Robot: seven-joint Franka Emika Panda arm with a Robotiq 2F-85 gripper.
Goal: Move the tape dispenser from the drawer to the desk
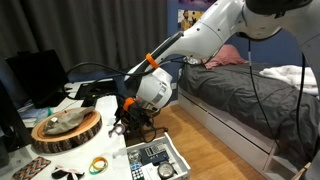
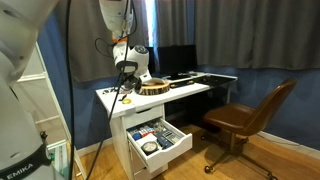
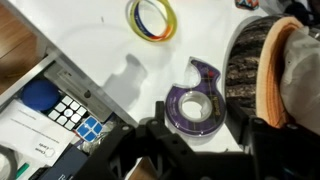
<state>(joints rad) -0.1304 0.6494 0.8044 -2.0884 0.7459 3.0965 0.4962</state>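
Tape dispenser [image 3: 197,104] shows against the white desk [image 3: 110,50] in your wrist view, purple and right at your gripper [image 3: 190,140], near the open drawer [image 3: 45,120]. You cannot tell if the fingers hold it or are let go. In both exterior views your gripper [image 1: 130,118] [image 2: 126,88] hangs low over the desk [image 2: 175,90], above the pulled-out drawer [image 2: 158,140] [image 1: 155,160].

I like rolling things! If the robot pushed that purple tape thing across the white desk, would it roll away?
Probably not. The purple plastic tape dispenser would lie flat on the white desk, so it would likely slide. Its pointed cutter tail should stop rolling. It looks rigid and fairly light.
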